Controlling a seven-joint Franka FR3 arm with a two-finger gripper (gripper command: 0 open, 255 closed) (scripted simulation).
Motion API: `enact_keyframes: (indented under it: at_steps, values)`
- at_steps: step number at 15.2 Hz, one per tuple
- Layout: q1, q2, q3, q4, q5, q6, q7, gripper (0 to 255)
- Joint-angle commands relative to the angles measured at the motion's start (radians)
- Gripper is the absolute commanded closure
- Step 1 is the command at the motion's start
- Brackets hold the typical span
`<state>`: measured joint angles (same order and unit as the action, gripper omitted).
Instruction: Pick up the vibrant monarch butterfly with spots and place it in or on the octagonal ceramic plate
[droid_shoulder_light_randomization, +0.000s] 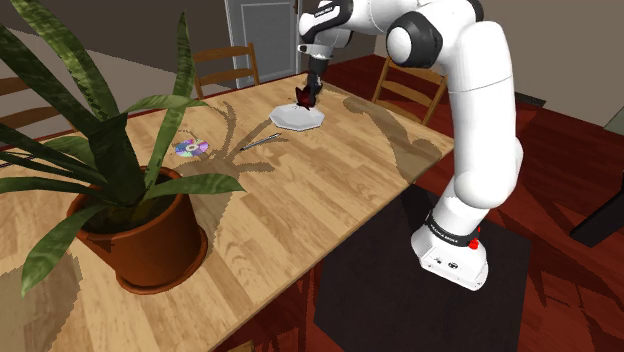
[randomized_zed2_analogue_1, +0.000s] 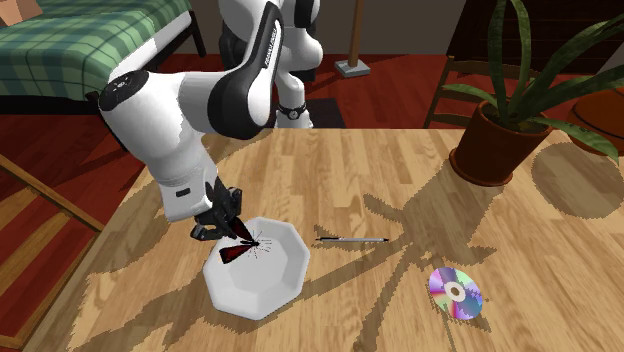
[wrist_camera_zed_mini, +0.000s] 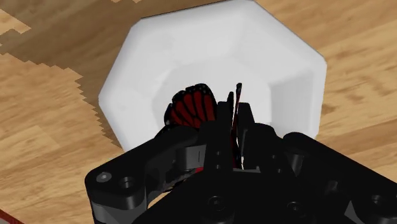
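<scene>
A red and black butterfly (wrist_camera_zed_mini: 189, 107) is clasped between the fingers of my black gripper (wrist_camera_zed_mini: 230, 130), which is shut on it. The gripper (randomized_zed2_analogue_1: 232, 231) hangs just above the white octagonal plate (randomized_zed2_analogue_1: 268, 285), with the butterfly (randomized_zed2_analogue_1: 237, 247) over the plate's inner part. In the shoulder view the gripper (droid_shoulder_light_randomization: 312, 92) holds the butterfly (droid_shoulder_light_randomization: 301, 98) over the plate (droid_shoulder_light_randomization: 305, 120) at the table's far side. In the wrist view the plate (wrist_camera_zed_mini: 153, 44) lies right beneath the fingers. Whether the butterfly touches the plate I cannot tell.
On the wooden table (droid_shoulder_light_randomization: 330, 190) lie a thin pen (randomized_zed2_analogue_1: 352, 240) and a shiny disc (randomized_zed2_analogue_1: 456, 293) beside the plate. A large potted plant (droid_shoulder_light_randomization: 130, 190) stands at the shoulder view's left. Chairs (droid_shoulder_light_randomization: 225, 66) stand at the table's far edge.
</scene>
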<state>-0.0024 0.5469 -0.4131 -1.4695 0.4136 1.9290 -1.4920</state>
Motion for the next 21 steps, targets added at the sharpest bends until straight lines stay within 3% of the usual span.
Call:
enact_keyframes:
  at_steps: [1,8,15,16,21]
  values:
    - [-0.004,0.019,0.005,0.001,0.008,0.017,-0.007,255]
    - [-0.006,0.055,0.016,-0.039,0.029,0.088,-0.030,255]
    - [-0.007,0.050,0.014,-0.041,0.029,0.094,-0.030,255]
    - [-0.007,0.050,0.014,-0.041,0.029,0.094,-0.030,0]
    - [0.156,-0.008,-0.018,-0.097,-0.107,0.113,0.137,0]
